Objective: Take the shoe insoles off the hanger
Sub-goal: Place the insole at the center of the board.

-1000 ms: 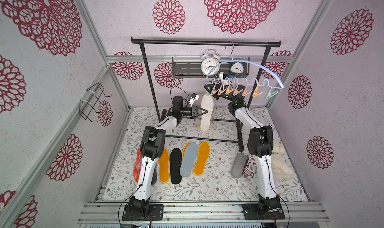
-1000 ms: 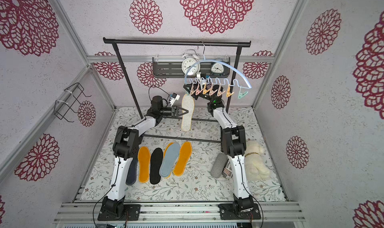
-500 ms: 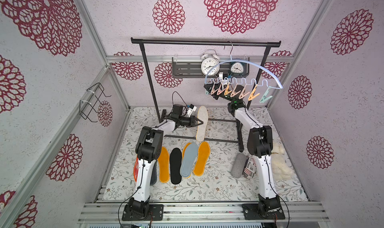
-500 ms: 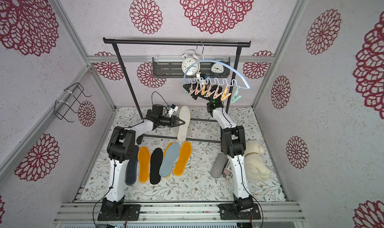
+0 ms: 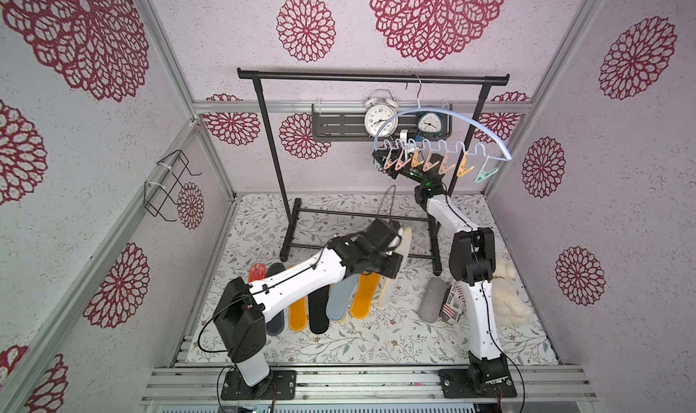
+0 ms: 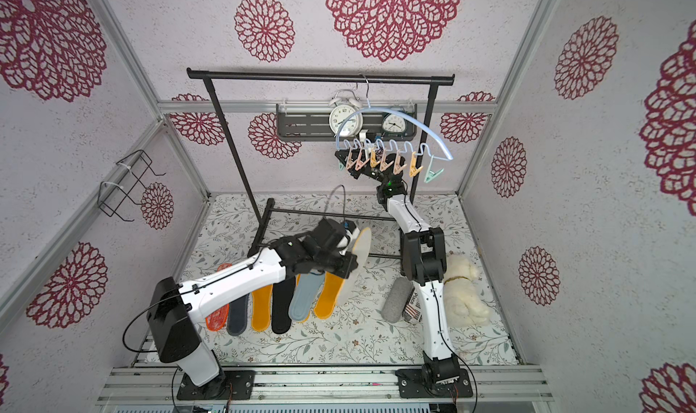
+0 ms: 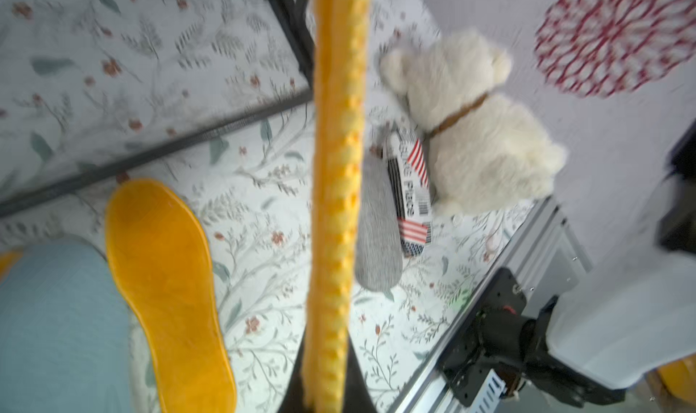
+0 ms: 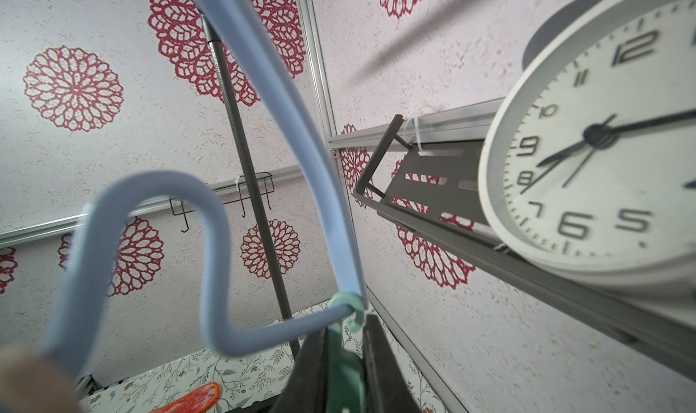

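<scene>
Left tool (image 7: 327,390) is clamped tight on a mustard-yellow insole (image 7: 335,147), which the left wrist view shows edge-on between the black fingers. In a top view this insole (image 6: 360,247) turns its pale beige back to the camera and stands steeply on end, in front of the black garment rack (image 6: 320,77) and just forward of its base bar. Whether its lower end touches the desk (image 6: 357,339) I cannot tell. Beside it, also in front of the rack, the other shoe insoles (image 6: 280,305) lie flat in a row: orange-red gel, dark grey, yellow, black, blue-grey, yellow. Right tool (image 8: 346,339) is up under the rack's top bar, its jaws closed on a mint clothespin (image 8: 344,371). That clothespin hangs at the end of the pale blue hanger (image 8: 297,136) nearer the rack's middle, and the hanger's hook hangs on that bar. A grey felt roll (image 6: 395,302) and a white plush dog (image 6: 465,294) lie in front of the rack's right foot.
</scene>
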`<state>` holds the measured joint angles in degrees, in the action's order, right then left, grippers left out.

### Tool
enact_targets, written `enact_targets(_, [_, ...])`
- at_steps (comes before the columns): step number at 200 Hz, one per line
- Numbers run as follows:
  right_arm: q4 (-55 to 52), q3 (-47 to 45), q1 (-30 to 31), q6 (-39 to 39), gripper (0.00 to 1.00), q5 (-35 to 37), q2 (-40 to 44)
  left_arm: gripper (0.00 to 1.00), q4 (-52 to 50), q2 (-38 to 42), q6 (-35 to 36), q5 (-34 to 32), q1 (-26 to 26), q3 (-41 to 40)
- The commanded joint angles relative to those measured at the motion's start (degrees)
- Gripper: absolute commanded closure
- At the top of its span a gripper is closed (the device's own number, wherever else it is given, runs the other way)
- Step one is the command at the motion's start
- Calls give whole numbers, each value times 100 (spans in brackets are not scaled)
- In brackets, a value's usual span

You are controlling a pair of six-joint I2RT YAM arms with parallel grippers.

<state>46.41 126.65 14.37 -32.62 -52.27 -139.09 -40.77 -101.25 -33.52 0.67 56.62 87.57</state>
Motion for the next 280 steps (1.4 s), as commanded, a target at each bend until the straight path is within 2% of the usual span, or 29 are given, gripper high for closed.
enact_targets(1, [166, 247, -36, -61, 100, 101, -61, 100, -1752, -840, -949, -1578, 194, 507])
enact_targets(20, [147, 273, -31, -71, 100, 97, -112, 100, -2751, -1735, -1128, -2114, 398, 1497])
enact_targets(38, [186, 272, -36, -73, 100, 63, -140, 100, -3305, -2189, -1238, -2417, 459, 2118])
enact_targets(79, [247, 284, -39, -110, 100, 108, -168, 100, -3340, -2852, -1150, -2578, 482, 2482])
enact_targets(105, [187, 284, -31, -80, 100, 81, -145, 100, -3407, -3160, -960, -2985, 514, 2786])
enact_targets(128, [172, 286, -31, -81, 100, 61, -132, 100, -3587, -3491, -903, -2965, 546, 3148])
enact_targets(137, [169, 282, -34, -84, 100, 46, -124, 92, -3550, -3599, -899, -2907, 561, 3194])
enact_targets(150, [161, 281, -36, -79, 100, 42, -126, 69, -3586, -3742, -859, -2742, 574, 3327])
enact_targets(162, [136, 275, -35, -88, 97, 29, -112, 64, -3587, -3787, -837, -2593, 593, 3398])
enact_targets(191, [134, 237, -31, -118, 95, -5, -84, 46, -3138, -3388, -803, -2272, 695, 3077])
enact_targets(211, [109, 239, -31, -113, 94, -9, -58, 43, -2279, -2886, -721, -1188, 692, 2512])
enact_targets(233, [39, 216, -38, -62, 91, -20, -23, 41, -1458, -2170, -699, -442, 702, 1835])
enact_targets(255, [0, 116, -33, 17, 87, 33, 38, 41, -815, -1284, -925, -551, 607, 893])
enact_targets(270, [-342, 36, -36, 314, 84, 120, 104, 40, -466, -506, -991, -1102, 558, 134])
enact_targets(280, [-897, 50, -33, 630, 78, 294, 178, 40, -292, -84, -1009, -1358, 447, -352])
